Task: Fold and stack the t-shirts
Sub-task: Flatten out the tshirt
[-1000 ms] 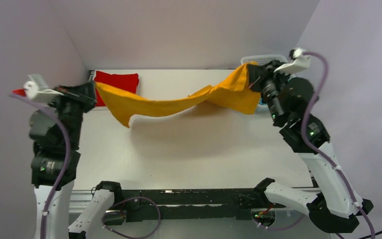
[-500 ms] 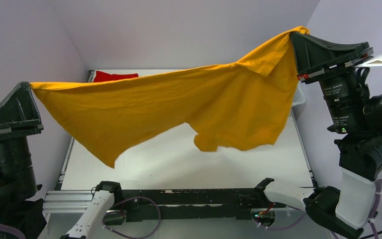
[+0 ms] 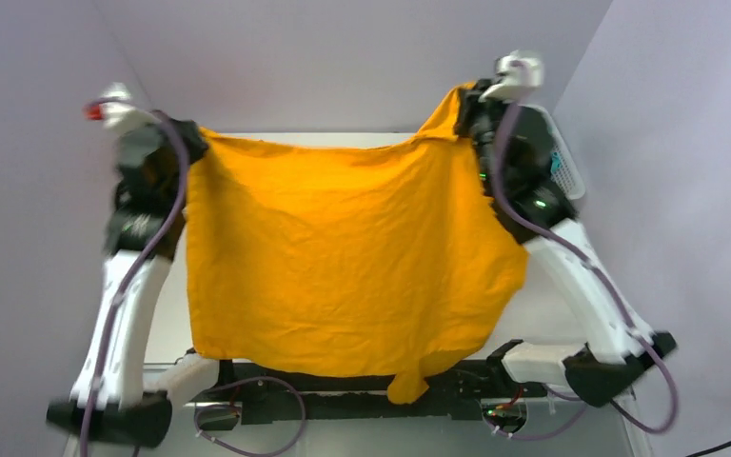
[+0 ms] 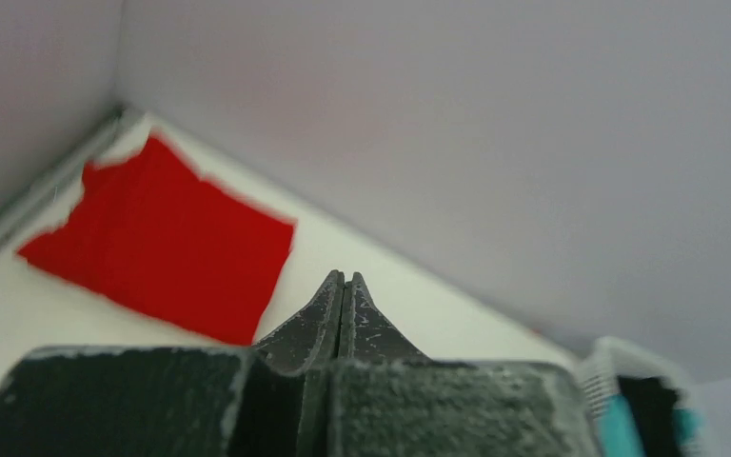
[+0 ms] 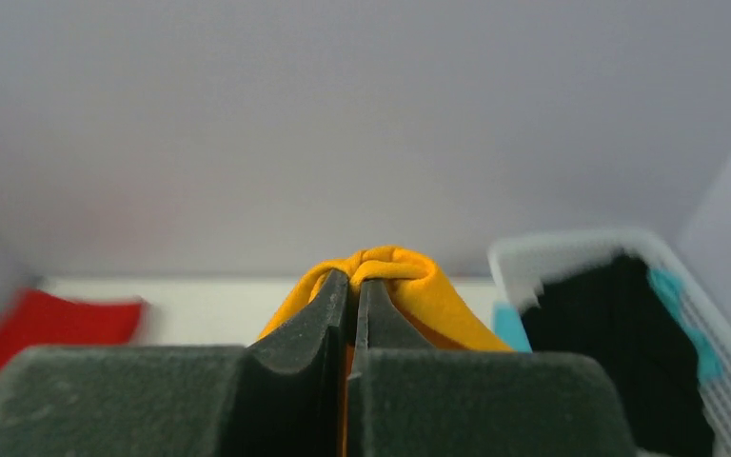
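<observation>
The mustard-orange t-shirt point(image 3: 343, 257) hangs spread like a sheet between my two raised arms and hides most of the table. My left gripper point(image 3: 190, 145) holds its upper left corner. In the left wrist view this gripper point(image 4: 344, 278) has its jaws pressed together and no cloth shows at the tips. My right gripper point(image 3: 462, 100) pinches the upper right corner, and orange cloth point(image 5: 390, 262) bulges over the shut tips of the gripper point(image 5: 354, 276). A folded red t-shirt point(image 4: 162, 248) lies flat at the far left of the table. The black t-shirt point(image 5: 628, 343) and teal t-shirt point(image 5: 671, 290) lie in the basket.
A white lattice basket point(image 5: 571, 243) stands at the far right corner, partly seen behind the right arm as the basket point(image 3: 563, 169). Grey walls close in the table point(image 3: 324, 138) at the back and on both sides. The arm bases and a black rail run along the near edge.
The shirt was stretched low across the far table, then lifted high. Both arms have now swung back and it hangs flat, covering the red shirt in the top view.
</observation>
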Controlling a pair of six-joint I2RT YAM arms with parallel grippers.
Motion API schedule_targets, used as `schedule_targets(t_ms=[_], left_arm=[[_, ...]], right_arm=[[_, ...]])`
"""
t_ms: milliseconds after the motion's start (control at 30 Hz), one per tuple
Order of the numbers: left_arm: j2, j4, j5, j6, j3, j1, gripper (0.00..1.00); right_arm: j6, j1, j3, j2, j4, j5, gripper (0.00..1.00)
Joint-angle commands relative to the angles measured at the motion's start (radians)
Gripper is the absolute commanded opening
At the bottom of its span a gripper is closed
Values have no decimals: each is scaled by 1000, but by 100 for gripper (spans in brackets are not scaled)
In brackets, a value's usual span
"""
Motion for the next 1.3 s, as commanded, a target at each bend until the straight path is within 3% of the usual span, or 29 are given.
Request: schedule_targets(t_ms=[0,100,200,267,400,433,633,867,1100,1267], left_arm=[[236,169,-66,-46,-221,-2,0],[457,230,-69,-76,-267,-2,0],[695,98,-34,-83,-114,-3,3],[801,44,-22,-74,-41,-6,25],[819,91,-15,-65,-49,-10,95],[798,103,-14,-59,-58,-10,99],[652,100,92,-24,-100,-28,99],[478,186,292,-13,-304,-130,99],[444,245,344,-17,-492,-243,99],[462,318,363,-31,-605,-258,99]], right_arm=[[112,-134,-241,119,141,16,0],[229,-202,-347,284,201,-118,0],[284,-232,-354,463,247,-213,10],[297,-245,-303,572,231,-278,20],[307,-262,-139,728,96,-348,88],[303,-262,-111,742,69,-355,98],[354,-262,-197,632,54,-364,100],[435,-260,-400,506,112,-546,100],[472,-262,-404,610,165,-600,100],[477,-262,-343,725,188,-583,100]])
